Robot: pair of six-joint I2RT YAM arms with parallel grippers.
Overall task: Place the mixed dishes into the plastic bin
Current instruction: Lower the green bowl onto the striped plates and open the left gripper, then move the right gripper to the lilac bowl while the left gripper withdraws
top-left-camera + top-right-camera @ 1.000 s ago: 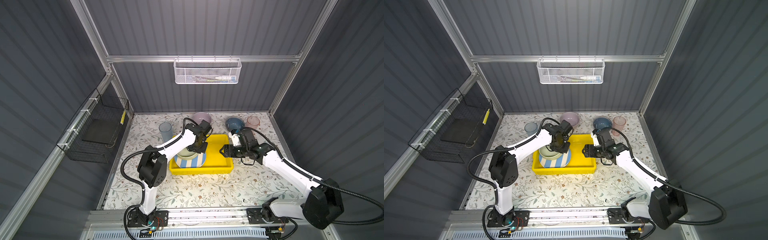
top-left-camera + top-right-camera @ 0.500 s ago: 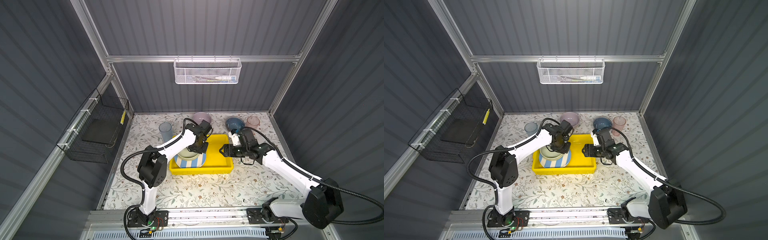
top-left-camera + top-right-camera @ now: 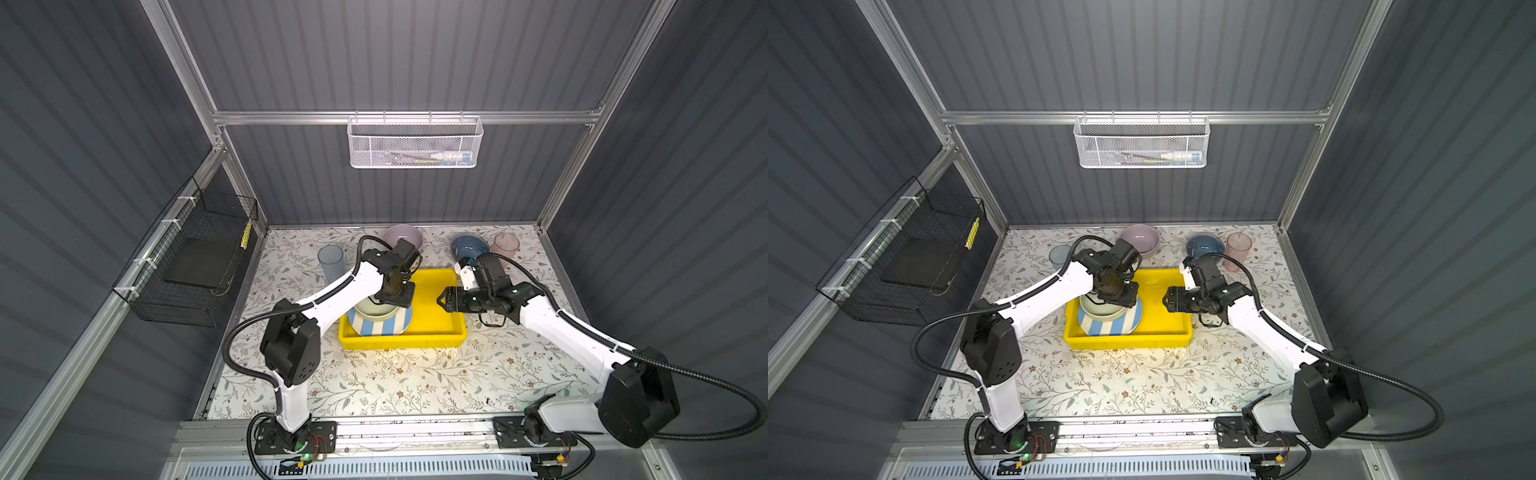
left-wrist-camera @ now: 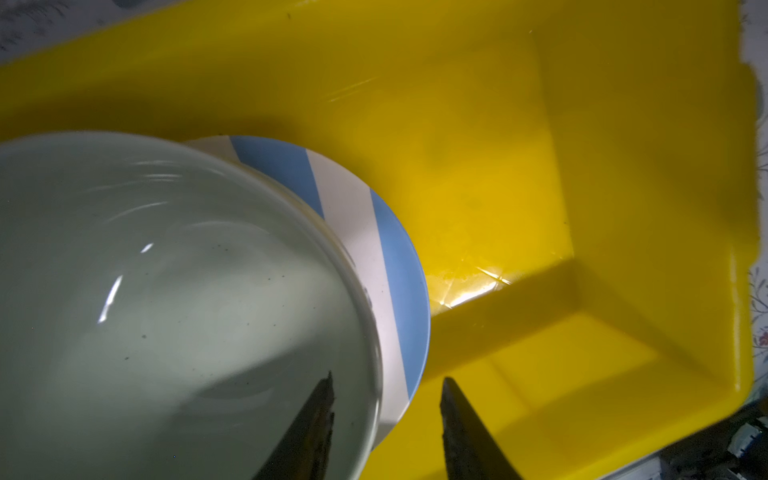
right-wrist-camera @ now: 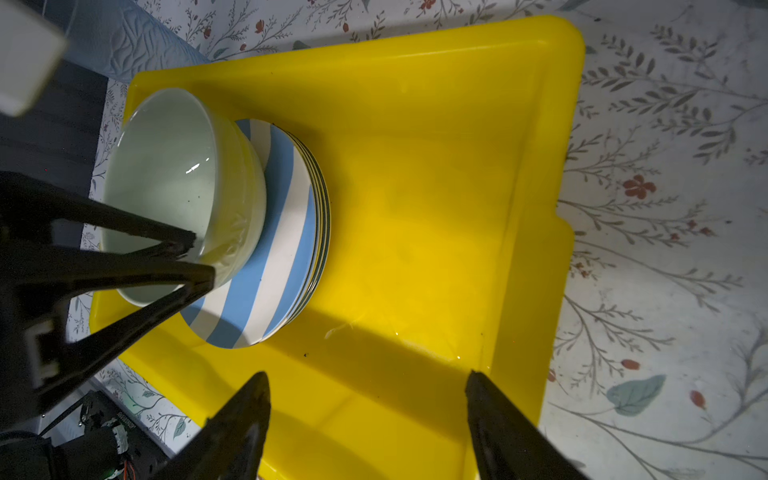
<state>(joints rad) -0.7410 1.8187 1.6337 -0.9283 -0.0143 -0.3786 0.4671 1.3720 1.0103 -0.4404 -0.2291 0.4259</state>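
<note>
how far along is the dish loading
Done: plate stack and pale green bowl sit in the yellow bin. In hand: nothing; left gripper open astride the bowl's rim, right gripper open. Left outside: lilac bowl, dark blue bowl, blue tumbler, pink tumbler.

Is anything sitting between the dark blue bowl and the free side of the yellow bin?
No dish lies between the dark blue bowl and the yellow bin; only the right arm's wrist hangs above that gap.
</note>
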